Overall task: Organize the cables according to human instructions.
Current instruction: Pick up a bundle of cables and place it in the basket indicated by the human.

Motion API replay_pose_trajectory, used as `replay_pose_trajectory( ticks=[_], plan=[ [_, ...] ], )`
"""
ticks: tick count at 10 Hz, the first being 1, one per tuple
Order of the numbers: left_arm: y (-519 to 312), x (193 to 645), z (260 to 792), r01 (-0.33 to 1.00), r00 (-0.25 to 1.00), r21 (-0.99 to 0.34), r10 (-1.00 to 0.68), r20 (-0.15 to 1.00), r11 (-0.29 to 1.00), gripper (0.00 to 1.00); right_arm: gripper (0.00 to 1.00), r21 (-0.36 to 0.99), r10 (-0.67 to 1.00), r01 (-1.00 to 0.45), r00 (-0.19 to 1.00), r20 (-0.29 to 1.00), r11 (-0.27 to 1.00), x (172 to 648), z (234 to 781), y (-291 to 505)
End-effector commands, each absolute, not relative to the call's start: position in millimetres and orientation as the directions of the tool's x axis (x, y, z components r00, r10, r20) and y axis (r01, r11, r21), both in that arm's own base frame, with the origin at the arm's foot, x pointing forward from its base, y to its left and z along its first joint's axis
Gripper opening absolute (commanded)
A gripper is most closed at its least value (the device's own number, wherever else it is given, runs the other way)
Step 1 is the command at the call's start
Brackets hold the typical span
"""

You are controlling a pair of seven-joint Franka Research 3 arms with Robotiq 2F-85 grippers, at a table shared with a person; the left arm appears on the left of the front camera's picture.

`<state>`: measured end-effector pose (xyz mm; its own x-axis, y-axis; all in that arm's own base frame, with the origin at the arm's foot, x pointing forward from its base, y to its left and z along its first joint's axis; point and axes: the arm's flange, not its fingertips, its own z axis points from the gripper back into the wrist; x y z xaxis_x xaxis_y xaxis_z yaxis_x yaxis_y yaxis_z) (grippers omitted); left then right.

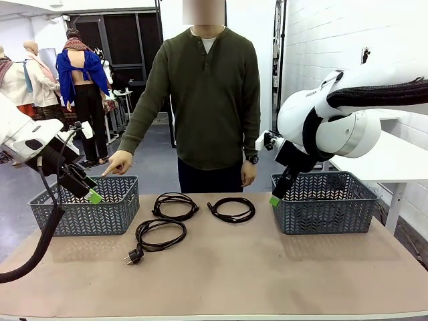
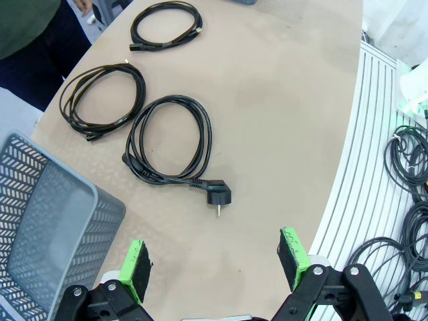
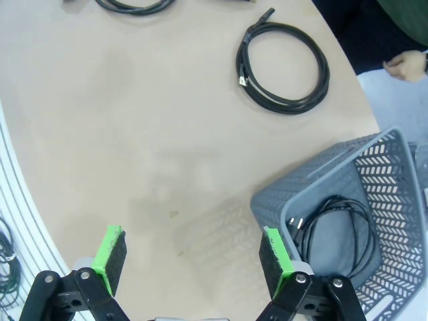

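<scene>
Left gripper (image 2: 214, 257): jaws spread wide, nothing gripped. It is poised over the table (image 1: 267, 274), just beside the left basket (image 1: 87, 214).

Right gripper (image 3: 192, 257): also wide open, nothing gripped. It is positioned at the corner of the right basket (image 1: 321, 214) that faces the table's middle.

Three coils are noted loose on the table between the baskets. The near cable (image 1: 160, 234), with a round plug trailing, is closest to the robot. The middle cable (image 1: 175, 205) and right cable (image 1: 232, 209) are laid side by side farther back, apart from each other. The fourth cable (image 3: 338, 231) is seen coiled inside the right basket.

The person (image 1: 207, 100) is stood at the far edge. One hand (image 1: 119, 162) is extended, index finger pointed down at the left basket's far rim.
</scene>
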<state>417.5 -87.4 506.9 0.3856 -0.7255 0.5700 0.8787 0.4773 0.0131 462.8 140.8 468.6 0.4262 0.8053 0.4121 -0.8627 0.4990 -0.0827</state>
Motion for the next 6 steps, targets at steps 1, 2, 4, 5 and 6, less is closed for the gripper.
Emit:
replay_pose_trajectory(
  ticks=[1,2,4,5,6],
  plan=[
    [-97.9,428.4,514.8,0.854,0.422,0.021,-0.716,0.556,0.520,1.00,1.00,-0.081,0.803,-0.861,0.429,0.412,0.502,462.2,468.5,140.8],
    [-102.6,429.3,513.9,0.844,0.437,0.034,-0.723,0.535,0.535,1.00,1.00,-0.081,0.803,-0.861,0.429,0.412,0.502,462.2,468.5,140.8],
    [-122.0,443.7,528.7,0.766,0.542,0.033,-0.674,0.502,0.642,1.00,1.00,-0.081,0.803,-0.861,0.429,0.412,0.502,462.2,468.5,140.8],
    [-139.9,450.4,532.6,0.716,0.597,0.042,-0.643,0.480,0.696,1.00,1.00,-0.081,0.803,-0.861,0.429,0.412,0.502,462.2,468.5,140.8],
    [-156.6,456.4,536.1,0.681,0.634,0.066,-0.632,0.445,0.729,1.00,1.00,-0.081,0.803,-0.861,0.429,0.412,0.502,462.2,468.5,140.8]
  ],
)
